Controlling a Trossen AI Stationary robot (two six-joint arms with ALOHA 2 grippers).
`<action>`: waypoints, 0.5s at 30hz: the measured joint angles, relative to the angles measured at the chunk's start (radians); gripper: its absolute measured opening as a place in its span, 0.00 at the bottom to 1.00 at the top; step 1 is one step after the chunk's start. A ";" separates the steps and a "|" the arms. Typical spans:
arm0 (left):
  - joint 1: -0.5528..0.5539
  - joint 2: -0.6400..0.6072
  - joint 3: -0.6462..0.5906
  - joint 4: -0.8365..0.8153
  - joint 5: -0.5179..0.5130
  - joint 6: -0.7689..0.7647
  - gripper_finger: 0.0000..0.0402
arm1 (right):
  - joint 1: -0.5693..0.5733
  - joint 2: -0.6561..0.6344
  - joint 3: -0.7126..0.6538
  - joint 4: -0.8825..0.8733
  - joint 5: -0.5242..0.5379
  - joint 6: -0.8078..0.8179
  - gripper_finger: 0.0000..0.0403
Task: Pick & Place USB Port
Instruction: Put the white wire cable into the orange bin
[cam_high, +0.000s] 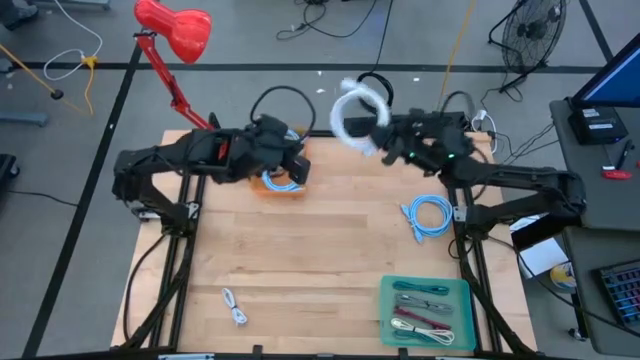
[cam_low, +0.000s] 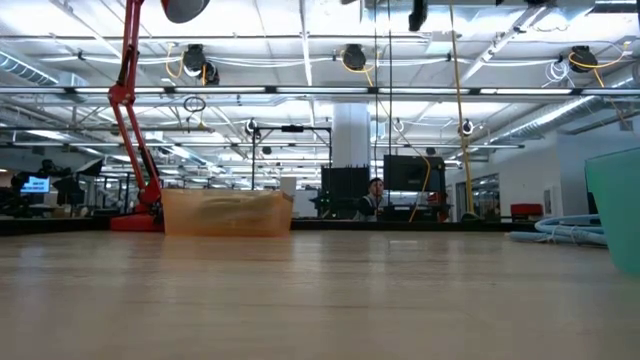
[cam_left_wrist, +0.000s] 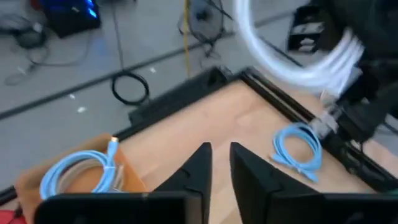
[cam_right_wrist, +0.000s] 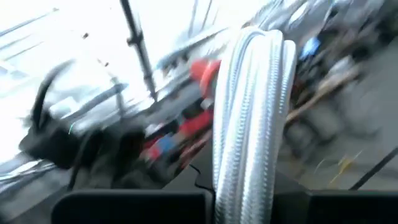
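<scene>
right gripper (cam_high: 378, 135): pinched on coiled white braided cable (cam_high: 357, 110), lifted above table's far edge
white cable: upright between the fingers in right wrist view (cam_right_wrist: 249, 112)
left gripper (cam_left_wrist: 216, 163): fingers narrowly apart, holding nothing, over orange tray (cam_high: 283, 186)
orange tray: far-left of wooden table (cam_high: 300, 260), holds light-blue coiled cable (cam_left_wrist: 78, 174)
second light-blue cable (cam_high: 428, 215): on table, right side
teal tray (cam_high: 425, 310): near-right corner, cables inside
small white cable (cam_high: 234, 305): near-left

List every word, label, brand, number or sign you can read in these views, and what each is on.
None can be read.
Right edge of the high view: the black device has a pale label, too small to read.
Low view: the monitor in the room behind glows blue, its content too small to read.
The orange bin, green tray and coiled white cable show no print.
</scene>
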 joint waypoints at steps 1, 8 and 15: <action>-0.011 -0.005 -0.011 0.004 -0.035 -0.013 0.12 | -0.008 -0.011 0.014 -0.001 0.022 -0.034 0.03; -0.003 -0.013 -0.209 0.390 -0.045 0.043 0.01 | -0.061 -0.037 0.206 -0.032 -0.091 -0.168 0.03; 0.132 -0.027 -0.444 1.213 0.475 0.307 0.04 | -0.033 -0.059 0.311 -0.152 -0.216 -0.154 0.03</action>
